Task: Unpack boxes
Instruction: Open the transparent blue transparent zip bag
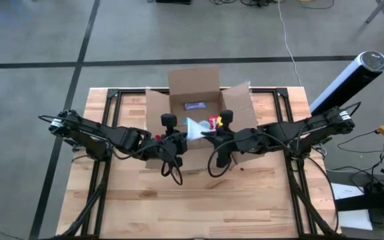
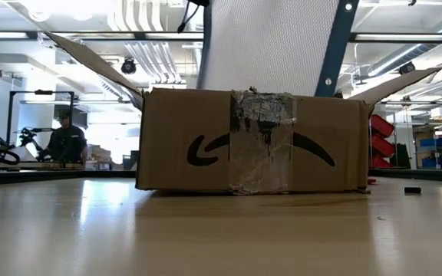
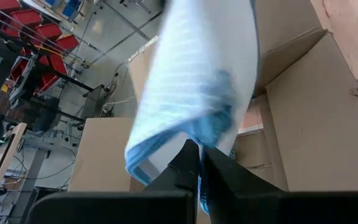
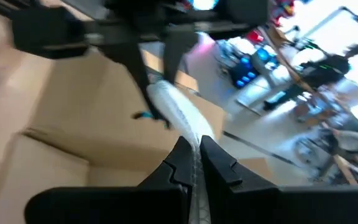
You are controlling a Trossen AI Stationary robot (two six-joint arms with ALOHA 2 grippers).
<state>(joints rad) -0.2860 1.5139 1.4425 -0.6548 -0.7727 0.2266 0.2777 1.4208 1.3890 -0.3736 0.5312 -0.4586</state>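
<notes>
The brown cardboard box (image 1: pixel 193 81) stands open at the table's far middle with its flaps spread. Its taped front (image 2: pixel 198 142) faces the low view. Over the box's near side hangs a white cloth with a blue edge (image 1: pixel 195 127), which shows as a pale sheet (image 2: pixel 271 46) above the box. My left gripper (image 3: pixel 199 149) and my right gripper (image 4: pixel 194 144) are both shut on it. The left gripper (image 1: pixel 181 137) is at its left end and the right gripper (image 1: pixel 212 135) at its right end. My left gripper pinches the cloth between its two fingers at the blue-edged end (image 3: pixel 219 134). The rest of the cloth spreads away beyond the fingertips, lifted clear of the box. My right gripper pinches a narrow, gathered end of the cloth (image 4: pixel 188 127) between its two fingers. The cloth stretches from there toward the left gripper's fingers (image 4: pixel 138 68), which hold the other end, and it is clear of the box.
A red and yellow item (image 1: pixel 213 122) and a purple packet (image 1: pixel 195 105) show inside the box. A grey cylinder (image 1: pixel 349 79) leans past the table's far right corner. A small dark piece (image 2: pixel 411 189) lies on the table. A person (image 2: pixel 66 139) is in the room behind.
</notes>
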